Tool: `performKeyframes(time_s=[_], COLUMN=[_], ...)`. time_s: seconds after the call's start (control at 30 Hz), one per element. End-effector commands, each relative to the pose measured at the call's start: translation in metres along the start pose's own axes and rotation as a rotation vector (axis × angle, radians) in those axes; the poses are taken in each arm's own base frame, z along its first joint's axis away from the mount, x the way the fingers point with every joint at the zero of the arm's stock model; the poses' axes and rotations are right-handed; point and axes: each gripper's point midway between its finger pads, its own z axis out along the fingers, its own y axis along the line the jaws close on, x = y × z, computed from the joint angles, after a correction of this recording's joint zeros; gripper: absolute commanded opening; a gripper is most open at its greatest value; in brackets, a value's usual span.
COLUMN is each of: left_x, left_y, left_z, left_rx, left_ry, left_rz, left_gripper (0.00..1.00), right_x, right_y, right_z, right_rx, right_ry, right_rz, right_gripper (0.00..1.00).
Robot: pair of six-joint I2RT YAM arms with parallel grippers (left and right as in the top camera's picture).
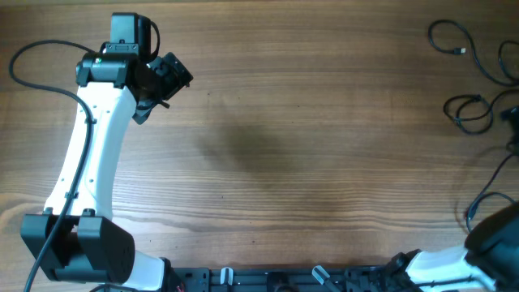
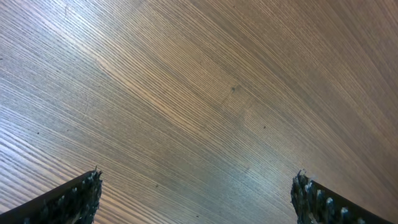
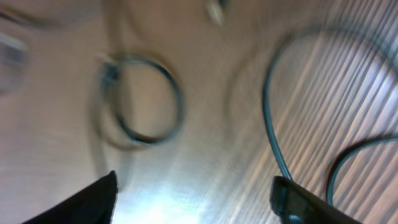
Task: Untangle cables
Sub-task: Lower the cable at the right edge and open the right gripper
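Note:
Several thin black cables lie at the table's far right in the overhead view: one loose loop (image 1: 448, 37), a second at the edge (image 1: 508, 62), and a small tangled coil (image 1: 470, 111). My left gripper (image 1: 166, 77) is at the far left, away from them. In the left wrist view it (image 2: 198, 186) is open and empty over bare wood. My right gripper (image 3: 196, 183) is open and empty in the blurred right wrist view. It hovers above a small cable loop (image 3: 144, 99) and a long curved cable (image 3: 272, 99) that runs to its right finger.
The wooden table (image 1: 284, 146) fills the overhead view. The right arm (image 1: 491, 243) is at the bottom right corner, and a thicker black cable (image 1: 485, 195) curves beside it. The left arm's own cable (image 1: 32, 53) loops at the far left.

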Motion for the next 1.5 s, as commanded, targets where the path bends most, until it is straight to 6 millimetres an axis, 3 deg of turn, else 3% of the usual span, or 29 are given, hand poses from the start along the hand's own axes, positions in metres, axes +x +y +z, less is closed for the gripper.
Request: performKeyframes(time_s=[0.0, 0.07, 0.13, 0.17, 0.23, 0.3, 0.37, 0.5, 0.57, 0.6, 0.7, 0.8, 1.0, 1.17, 1.37, 1.4, 1.47], left_x=[-0.003, -0.003, -0.003, -0.003, -0.003, -0.003, -0.003, -0.003, -0.003, -0.003, -0.003, -0.004, -0.005, 0.001, -0.002, -0.002, -0.002], left_y=[0.004, 0.004, 0.004, 0.004, 0.004, 0.004, 0.004, 0.004, 0.004, 0.004, 0.004, 0.003, 0.002, 0.007, 0.005, 0.005, 0.005], left_z=[0.003, 0.003, 0.003, 0.003, 0.003, 0.003, 0.003, 0.003, 0.003, 0.003, 0.003, 0.003, 0.003, 0.011, 0.018, 0.018, 0.018], left_rx=[-0.017, -0.016, -0.017, -0.017, -0.017, -0.017, -0.017, -0.017, -0.016, -0.016, -0.015, -0.012, -0.009, -0.024, -0.008, -0.008, -0.008], left_ry=[-0.005, -0.006, -0.005, -0.006, -0.005, -0.005, -0.005, -0.006, -0.006, -0.006, -0.007, -0.011, -0.013, 0.001, -0.015, -0.015, -0.015], left_rz=[-0.019, -0.019, -0.019, -0.019, -0.019, -0.019, -0.019, -0.019, -0.020, -0.019, -0.019, -0.020, -0.019, -0.019, -0.019, -0.019, -0.019], left_gripper=[1.00, 1.00, 1.00, 1.00, 1.00, 1.00, 1.00, 1.00, 1.00, 1.00, 1.00, 1.00, 1.00, 1.00, 1.00, 1.00, 1.00], right_x=[-0.024, -0.024, -0.019, -0.007, 0.002, 0.016, 0.030, 0.060, 0.068, 0.070, 0.071, 0.072, 0.062, 0.030, 0.031, 0.031, 0.031], right_y=[-0.003, -0.030, -0.044, -0.059, -0.066, -0.075, -0.082, -0.094, -0.091, -0.086, -0.072, -0.058, -0.040, -0.014, -0.016, -0.016, -0.016], right_z=[-0.045, -0.043, -0.038, -0.025, -0.013, 0.004, 0.021, 0.056, 0.067, 0.071, 0.075, 0.078, 0.082, 0.066, 0.066, 0.066, 0.066], right_rx=[0.026, 0.177, 0.254, 0.327, 0.359, 0.391, 0.412, 0.427, 0.394, 0.360, 0.285, 0.204, 0.112, 0.033, 0.036, 0.038, 0.037], right_ry=[-0.134, -0.149, -0.130, -0.077, -0.034, 0.025, 0.080, 0.177, 0.207, 0.219, 0.233, 0.249, 0.222, 0.164, 0.168, 0.168, 0.166], right_rz=[-0.001, 0.003, 0.001, 0.028, 0.036, 0.029, 0.027, 0.022, 0.021, 0.010, 0.021, 0.006, 0.006, -0.015, -0.065, -0.065, -0.067], right_gripper=[0.84, 0.85, 0.85, 0.85, 0.84, 0.60, 0.54, 0.53, 0.49, 0.37, 0.16, 0.04, 0.04, 0.04, 0.06, 0.10, 0.74])
